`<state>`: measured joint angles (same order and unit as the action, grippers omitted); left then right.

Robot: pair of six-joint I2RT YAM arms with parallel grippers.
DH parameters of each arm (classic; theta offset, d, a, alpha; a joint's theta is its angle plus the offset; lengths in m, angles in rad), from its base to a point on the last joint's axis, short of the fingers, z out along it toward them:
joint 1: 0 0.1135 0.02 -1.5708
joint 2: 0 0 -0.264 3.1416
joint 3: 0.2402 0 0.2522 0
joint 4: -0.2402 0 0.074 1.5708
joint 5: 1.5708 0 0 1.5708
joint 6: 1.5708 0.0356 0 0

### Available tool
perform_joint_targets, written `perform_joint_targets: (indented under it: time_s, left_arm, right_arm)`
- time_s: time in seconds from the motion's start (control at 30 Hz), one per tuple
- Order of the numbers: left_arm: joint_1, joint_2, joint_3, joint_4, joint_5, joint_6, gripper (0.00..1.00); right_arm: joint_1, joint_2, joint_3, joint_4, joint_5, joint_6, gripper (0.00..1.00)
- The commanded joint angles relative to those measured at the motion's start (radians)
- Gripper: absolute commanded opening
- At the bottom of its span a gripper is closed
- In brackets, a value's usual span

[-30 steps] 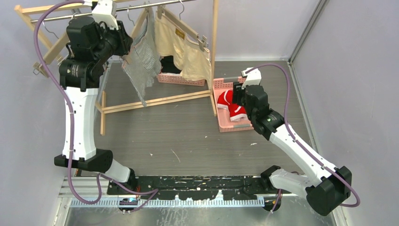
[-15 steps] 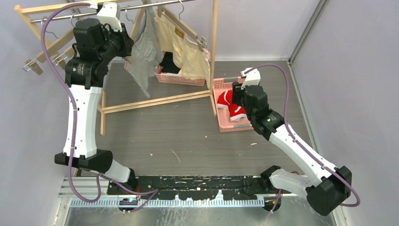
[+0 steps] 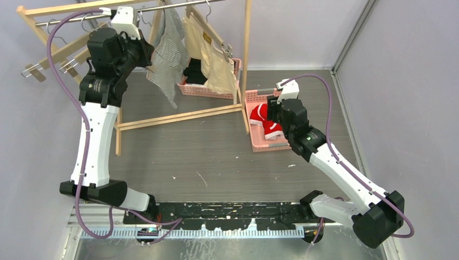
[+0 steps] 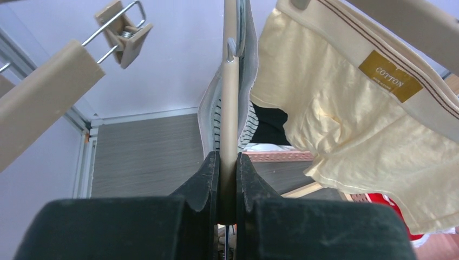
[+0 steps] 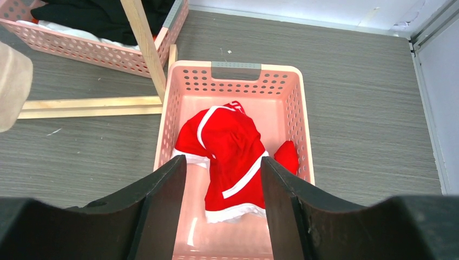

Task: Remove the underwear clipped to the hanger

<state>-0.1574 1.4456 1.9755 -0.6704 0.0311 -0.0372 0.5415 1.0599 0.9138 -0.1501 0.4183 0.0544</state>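
Table [image 3: 216, 157]: grey wood-grain top; both arm bases at its near edge.
Clothes rack [image 3: 246, 54]: light wooden frame at the far left of the table, with a metal rail [image 3: 157, 7] across its top; hangers hang from the rail.
Left gripper [image 4: 228, 189]: raised to rail height at the rack; black fingers [image 4: 208, 187] pressed together on the beige bar of a hanger [image 4: 229, 108], which the wrist view shows edge-on.
Right gripper [image 5: 222, 206]: low over the nearer pink basket; jaws spread wide with nothing between them.
Nearer pink basket [image 5: 236, 70]: perforated walls; sits just right of the rack's right post.
Far pink basket [image 5: 81, 49]: sits under the rack; holds black clothes [image 5: 92, 13].
Cream underwear [image 4: 352, 124]: hangs from its own hanger to the right of the gripped one; waistband with thin dark stripes; its lower edge hangs in front of the far basket in the top view.
Striped underwear [image 3: 165, 59]: grey-and-white; hangs from the gripped hanger, draping down beside the left gripper.
Red underwear [image 5: 230, 157]: white trim; lies crumpled inside the nearer pink basket, directly under the right gripper.
Empty hanger [image 4: 48, 76]: beige, tilted, left of the gripped one; nothing hangs from it.
Clip [image 4: 123, 27]: metal-sprung, at the empty hanger's end; grips no cloth.
Label [image 4: 391, 77]: gold patch reading COTTON on the cream waistband.
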Motion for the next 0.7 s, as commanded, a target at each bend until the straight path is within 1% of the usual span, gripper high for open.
perform_joint_targets:
  time_s: [0.0,0.1,0.27,0.4,0.53,0.57,0.67]
  left_arm:
    - [-0.002,-0.085,-0.032,0.184,-0.064,0.005,0.0]
    - [-0.001,-0.107,-0.07,0.226,-0.101,0.02,0.0]
    - [-0.002,-0.143,-0.148,0.338,-0.119,0.02,0.0]
    - [-0.002,-0.142,-0.148,0.332,-0.119,0.028,0.0]
    - [-0.002,-0.168,-0.193,0.353,-0.112,0.025,0.0]
    - [-0.002,-0.203,-0.206,0.359,-0.114,0.025,0.0]
    - [-0.002,-0.238,-0.236,0.37,-0.117,0.034,0.0]
  right_arm:
    - [0.006,-0.016,0.002,0.053,0.008,-0.011,0.58]
    - [0.006,-0.014,-0.001,0.057,0.007,-0.012,0.58]
    - [0.006,0.008,0.001,0.056,-0.009,-0.014,0.57]
    - [0.006,0.02,0.001,0.054,0.001,-0.018,0.56]
    - [0.006,0.03,0.004,0.059,-0.006,-0.021,0.56]
    - [0.006,0.035,0.004,0.06,-0.007,-0.02,0.56]
    - [0.006,0.047,0.005,0.064,-0.012,-0.02,0.56]
